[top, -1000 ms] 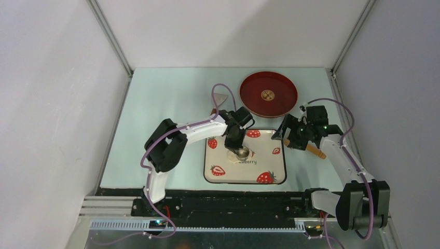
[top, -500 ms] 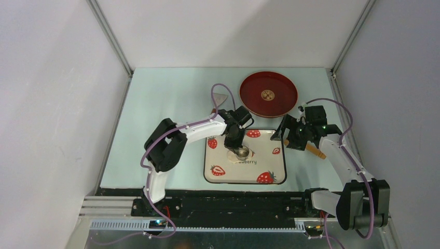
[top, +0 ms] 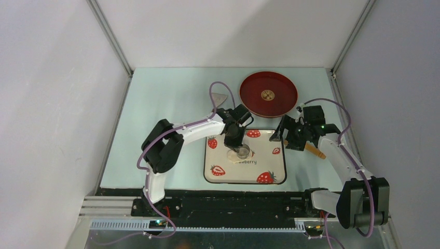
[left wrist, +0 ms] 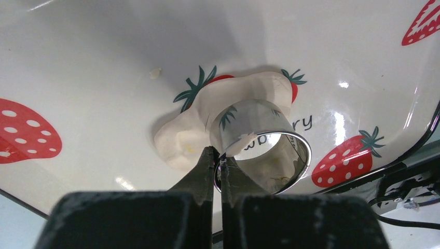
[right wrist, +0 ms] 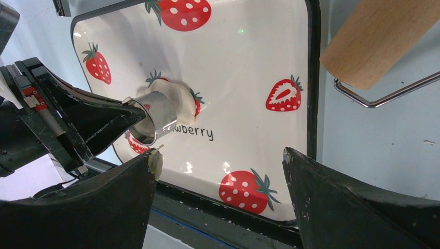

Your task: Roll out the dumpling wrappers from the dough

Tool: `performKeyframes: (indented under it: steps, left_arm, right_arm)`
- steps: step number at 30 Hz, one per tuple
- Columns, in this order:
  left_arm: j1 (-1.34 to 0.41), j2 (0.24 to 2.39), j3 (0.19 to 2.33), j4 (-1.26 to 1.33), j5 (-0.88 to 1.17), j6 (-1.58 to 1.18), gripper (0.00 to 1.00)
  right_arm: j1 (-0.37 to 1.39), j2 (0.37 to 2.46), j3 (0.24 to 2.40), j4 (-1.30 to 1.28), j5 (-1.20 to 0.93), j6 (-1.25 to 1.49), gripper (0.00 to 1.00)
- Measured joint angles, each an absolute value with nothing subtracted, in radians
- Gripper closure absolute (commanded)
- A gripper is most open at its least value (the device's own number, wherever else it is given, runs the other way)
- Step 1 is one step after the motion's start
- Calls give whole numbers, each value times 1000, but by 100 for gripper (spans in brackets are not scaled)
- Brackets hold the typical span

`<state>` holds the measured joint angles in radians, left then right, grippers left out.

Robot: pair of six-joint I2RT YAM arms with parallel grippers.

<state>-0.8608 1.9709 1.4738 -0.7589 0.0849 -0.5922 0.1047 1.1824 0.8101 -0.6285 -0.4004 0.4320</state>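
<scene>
**Left gripper [left wrist: 218,155] clamped on the wall of a shiny round metal cutter ring [left wrist: 254,124], which is held tilted above the flattened pale cream dough [left wrist: 189,132].**

The dough lies just beyond those fingertips, mid-frame on the white strawberry-print tray [left wrist: 93,72]. Its long axis runs lower left to upper right (the ring sits toward the right end). The right gripper [right wrist: 220,155] hangs spread wide and empty over the tray's right side, the wooden rolling pin [right wrist: 379,36] near it. Nothing seems to crowd the cutter.

White tray [right wrist: 249,67] with red strawberries, cream dough [left wrist: 181,137], silver ring [left wrist: 254,119], red plate [top: 283,96], perhaps gold-centred.
</scene>
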Motion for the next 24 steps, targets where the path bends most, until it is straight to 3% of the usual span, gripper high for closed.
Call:
performKeyframes:
  steps: [24]
  left_arm:
    - [-861,1987,1474,-759,79,-591,100]
  right_arm:
    - [122,1193,810,-632,-397,426,7]
